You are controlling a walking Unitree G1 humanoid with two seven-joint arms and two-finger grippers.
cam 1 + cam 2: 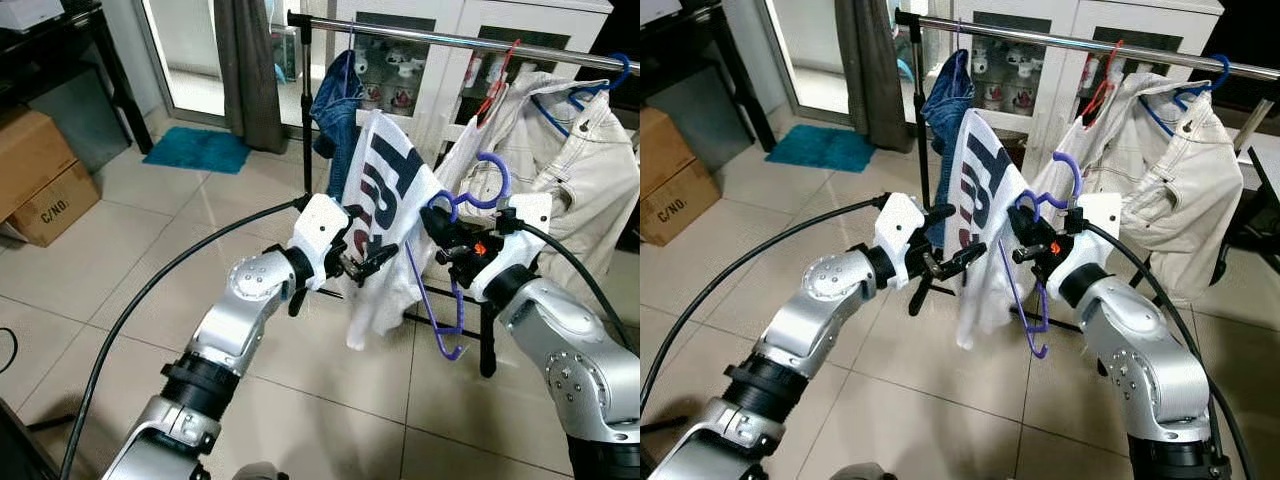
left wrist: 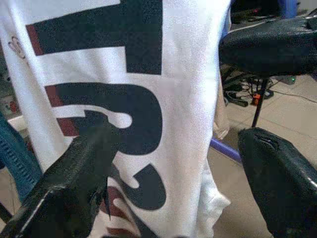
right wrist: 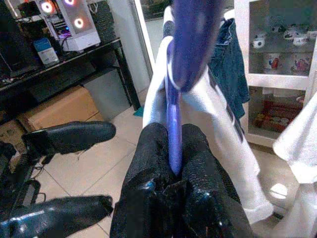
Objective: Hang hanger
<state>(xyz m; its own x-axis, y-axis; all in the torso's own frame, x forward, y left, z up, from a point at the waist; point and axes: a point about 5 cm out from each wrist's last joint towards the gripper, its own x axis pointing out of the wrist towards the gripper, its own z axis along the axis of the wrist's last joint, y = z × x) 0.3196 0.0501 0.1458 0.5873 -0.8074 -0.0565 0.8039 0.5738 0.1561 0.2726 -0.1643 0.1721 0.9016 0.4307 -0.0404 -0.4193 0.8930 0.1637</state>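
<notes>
Right gripper fingers pinch the purple hanger, half hidden by the white shirt; left gripper fingers spread, empty.

You cannot read the full print on the white T-shirt; its folds swallow part of the lettering, and the left wrist view crops it at the frame edges; the purple hanger disappears under the shirt along its upper bar; the clothes rail runs out past the right edge; the cabinet's shelved items are too small to identify.
</notes>
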